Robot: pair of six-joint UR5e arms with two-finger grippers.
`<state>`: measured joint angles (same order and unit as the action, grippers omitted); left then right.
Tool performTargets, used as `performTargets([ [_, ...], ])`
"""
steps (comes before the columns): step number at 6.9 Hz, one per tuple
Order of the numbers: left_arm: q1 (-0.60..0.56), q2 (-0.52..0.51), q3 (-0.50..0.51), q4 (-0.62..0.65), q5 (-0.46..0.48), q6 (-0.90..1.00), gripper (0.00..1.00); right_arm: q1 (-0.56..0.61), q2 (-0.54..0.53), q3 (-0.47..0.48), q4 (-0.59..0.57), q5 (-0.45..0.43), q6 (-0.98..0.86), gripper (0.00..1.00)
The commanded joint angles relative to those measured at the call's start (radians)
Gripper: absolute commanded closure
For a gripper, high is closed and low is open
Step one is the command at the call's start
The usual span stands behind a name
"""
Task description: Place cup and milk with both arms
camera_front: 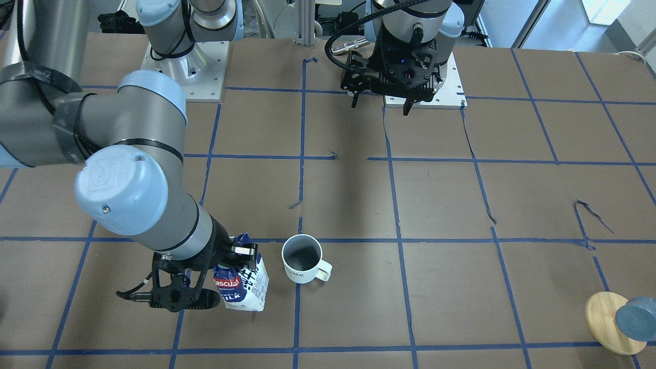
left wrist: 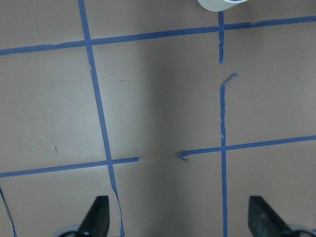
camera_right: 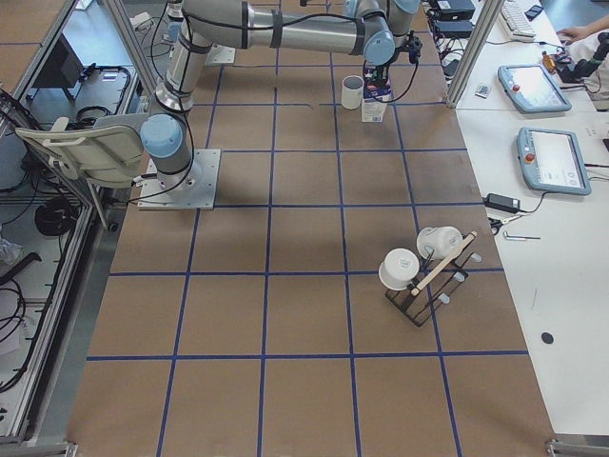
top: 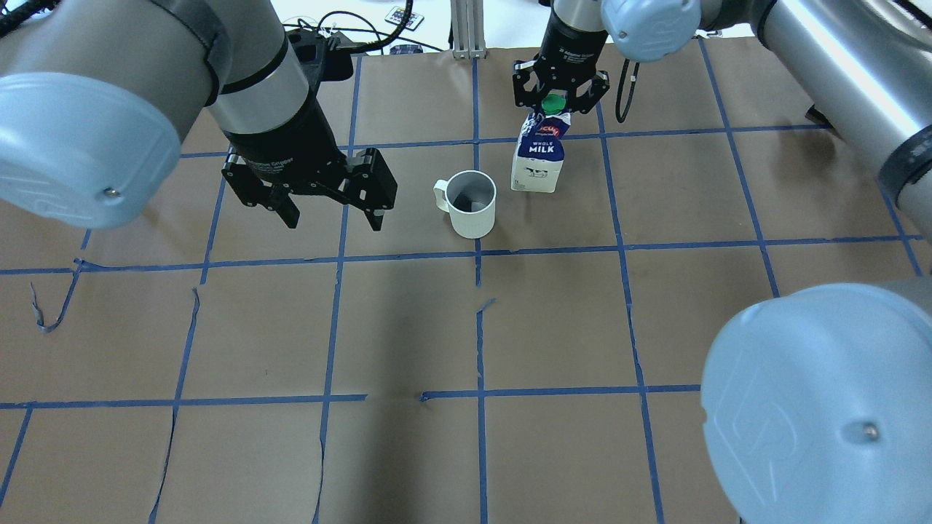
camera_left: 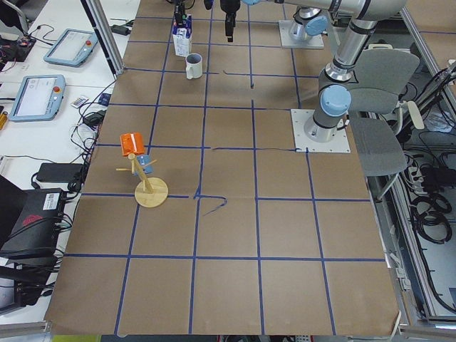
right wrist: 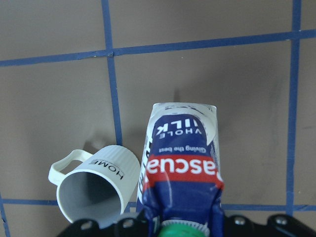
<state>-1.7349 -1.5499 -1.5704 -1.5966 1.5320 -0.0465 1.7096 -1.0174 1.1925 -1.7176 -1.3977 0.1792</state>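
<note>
Front camera first: the right gripper [camera_front: 241, 255] is down on the milk [camera_front: 247, 288], jaws clamped on the carton's blue gable top. The carton is upright with its base just off the brown paper of the table [camera_front: 461, 205]. The cup [camera_front: 302, 261] sits just beside it, not touching, mouth up, handle pointing away from the carton. The left gripper [camera_front: 381, 106] hangs high, jaws spread wide, nothing between them. In the corner a blue-grey mug hangs on a wooden stand with a round base. Overhead: milk and cup are side by side near the middle tape line, and the green cap [top: 555, 103] peeks out between the right gripper's fingers (a tidy top-down hold). The left gripper is off to the cup's handle side, clear of it. From the left end, both are small at the far end of the table, the cup nearer the camera. From the right end, the carton is the nearer one, under the outstretched right arm [camera_right: 285, 33]. Left wrist: two fingertips [left wrist: 98, 219] stand wide apart at the bottom with bare paper and tape between them, and the cup's edge just shows at the top. Right wrist: it looks straight down the carton, with "HOME" readable on the cup close alongside.
</note>
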Motion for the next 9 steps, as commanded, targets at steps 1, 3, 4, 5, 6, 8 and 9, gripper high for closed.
performTargets([
  [1, 0.146, 0.016, 0.009, 0.084, 0.045, 0.163, 0.00, 0.042, 0.007, 0.022, 0.010, -0.015, -0.021, 0.78],
  [3, 0.179, 0.021, 0.001, 0.092, 0.040, 0.152, 0.00, 0.044, -0.004, 0.063, 0.013, -0.037, -0.040, 0.78],
  [4, 0.181, 0.025, 0.001, 0.092, 0.040, 0.131, 0.00, 0.044, -0.004, 0.079, 0.007, -0.035, -0.038, 0.78],
  [5, 0.184, 0.027, 0.003, 0.084, 0.040, 0.073, 0.00, 0.045, -0.004, 0.081, 0.006, -0.032, -0.032, 0.78],
  [6, 0.186, 0.027, 0.012, 0.076, 0.043, 0.016, 0.00, 0.048, -0.006, 0.078, 0.004, -0.030, -0.038, 0.78],
  [8, 0.186, 0.048, -0.002, 0.057, 0.051, 0.020, 0.00, 0.054, -0.007, 0.078, 0.003, -0.023, -0.031, 0.78],
  [9, 0.186, 0.050, -0.002, 0.056, 0.048, 0.020, 0.00, 0.062, -0.006, 0.079, 0.001, -0.023, -0.024, 0.78],
])
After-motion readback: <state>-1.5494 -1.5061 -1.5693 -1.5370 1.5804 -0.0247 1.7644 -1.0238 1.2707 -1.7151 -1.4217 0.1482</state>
